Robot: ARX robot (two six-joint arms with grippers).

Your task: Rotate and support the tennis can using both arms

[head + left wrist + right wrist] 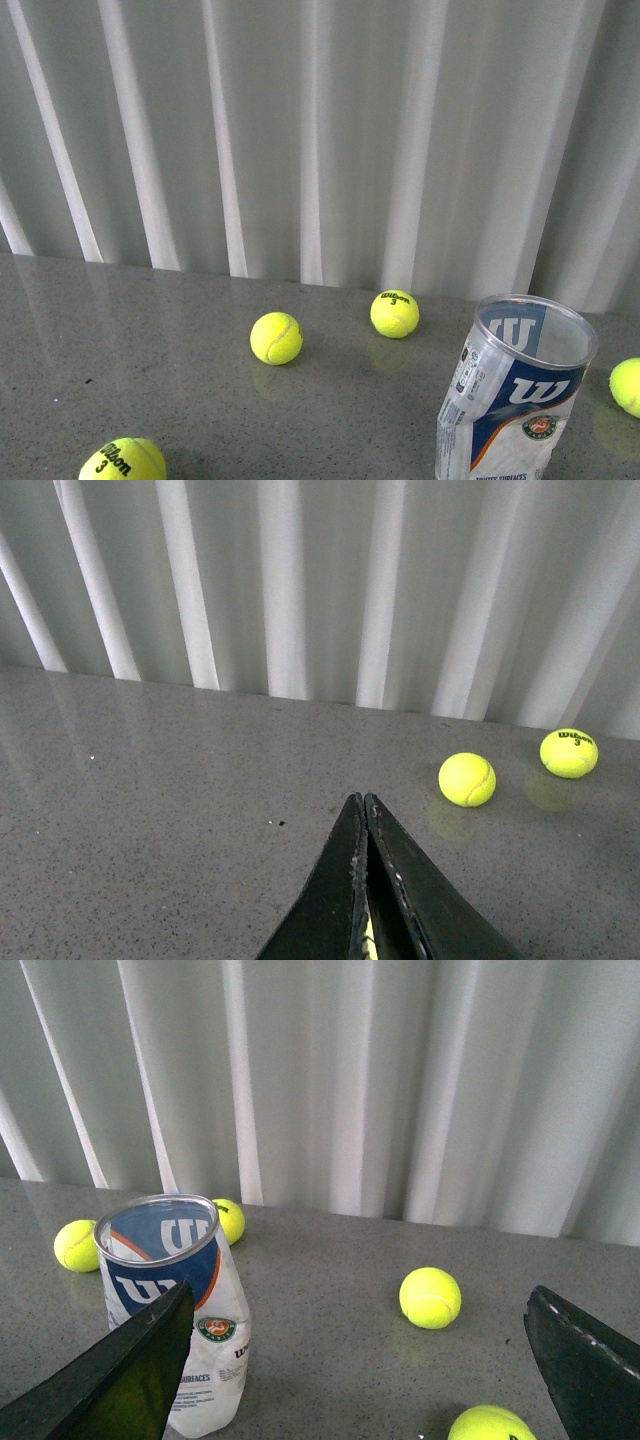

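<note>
The tennis can [515,395] stands upright on the grey table [150,330], open mouth up, its long axis vertical with a slight lean; its lower wall looks dented. In the front view neither arm appears. The right pincer [365,1365] is wide open: one finger [120,1380] sits just in front of the can's lower wall [185,1310], whether touching or merely overlapping it cannot be told, and the other finger [585,1360] lies well apart on the opposite side. The can therefore lies at the edge of the open gap, beside one finger rather than centred between the two. A ball [430,1297] lies beyond the middle of the gap, and another ball [490,1425] lies near the far finger. Two further balls [77,1245] rest behind the can as seen from this pincer. The left pincer [362,880] is closed, fingertips pressed together; a thin yellow-green sliver shows between them, and what it is cannot be told. The can is not visible from the left wrist; only two balls [467,779] lie ahead and to one side of it. Judgement: the right arm is the nearer one. To enclose the can, the right pincer would need to shift sideways toward it so the vertical wall falls between both fingers; the left arm must open and approach before it can support.
</note>
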